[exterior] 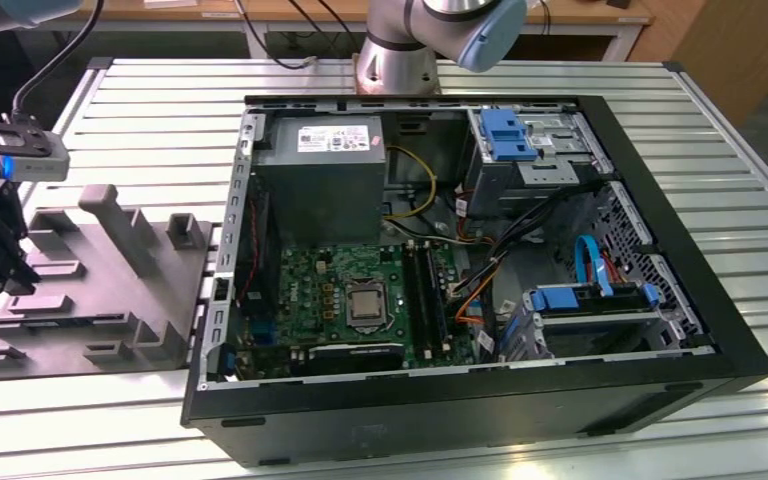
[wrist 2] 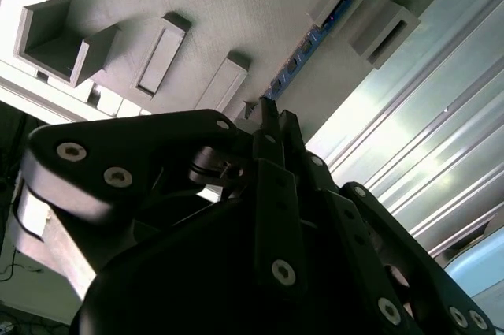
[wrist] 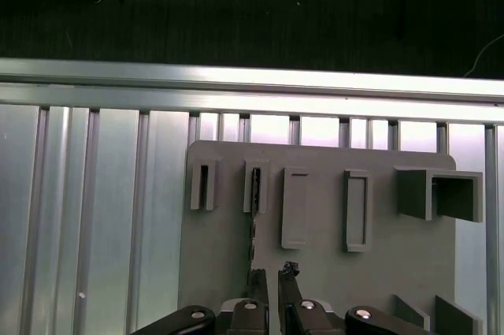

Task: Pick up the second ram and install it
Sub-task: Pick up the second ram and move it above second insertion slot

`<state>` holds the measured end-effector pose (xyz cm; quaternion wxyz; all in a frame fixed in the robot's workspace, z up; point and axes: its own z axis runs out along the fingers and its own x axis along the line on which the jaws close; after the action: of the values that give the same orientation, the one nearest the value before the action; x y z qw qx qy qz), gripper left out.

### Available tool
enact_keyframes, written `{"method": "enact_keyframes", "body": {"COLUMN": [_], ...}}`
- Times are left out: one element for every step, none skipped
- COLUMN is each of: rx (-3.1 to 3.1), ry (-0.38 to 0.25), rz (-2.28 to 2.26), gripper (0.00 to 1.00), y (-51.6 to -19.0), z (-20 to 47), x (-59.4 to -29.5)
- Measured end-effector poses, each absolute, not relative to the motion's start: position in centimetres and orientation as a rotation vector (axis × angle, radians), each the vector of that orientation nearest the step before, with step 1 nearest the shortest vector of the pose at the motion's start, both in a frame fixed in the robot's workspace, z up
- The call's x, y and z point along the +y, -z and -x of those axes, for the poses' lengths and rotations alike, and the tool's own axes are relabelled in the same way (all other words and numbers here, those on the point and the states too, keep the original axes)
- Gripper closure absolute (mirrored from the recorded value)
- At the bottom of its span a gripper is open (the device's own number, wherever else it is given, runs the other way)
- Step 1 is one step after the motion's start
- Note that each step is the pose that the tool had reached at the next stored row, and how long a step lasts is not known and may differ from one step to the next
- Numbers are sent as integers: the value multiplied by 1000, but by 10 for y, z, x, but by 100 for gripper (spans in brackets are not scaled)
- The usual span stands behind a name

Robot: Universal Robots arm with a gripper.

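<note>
My gripper hung with its fingers narrowly parted and nothing between them, near one end of the second ram. The ram stood on edge in a narrow holder of the grey fixture on the table. The stick lined up with one finger rather than the gap, so I judged a descent might strike its edge or lever it askew. I counted one stick, two narrow holders, two wider pockets.
</note>
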<state>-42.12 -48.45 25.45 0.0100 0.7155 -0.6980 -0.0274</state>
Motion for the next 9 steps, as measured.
{"method": "enact_keyframes", "body": {"rx": [-2179,-2179,-2179,-2179,-2179,-2179,-2179,-2179,-2179], "ry": [86,86,86,86,86,86,86,86,86], "rz": [-2234,-2234,-2234,-2234,-2234,-2234,-2234,-2234,-2233], "gripper": [76,76,69,69,69,69,69,69,69], "y": [-255,-255,-255,-255,-255,-255,-255,-255,-255], "z": [421,421,421,421,421,421,421,421,421], "x": [-485,-485,-485,-485,-485,-485,-485,-485,-485]}}
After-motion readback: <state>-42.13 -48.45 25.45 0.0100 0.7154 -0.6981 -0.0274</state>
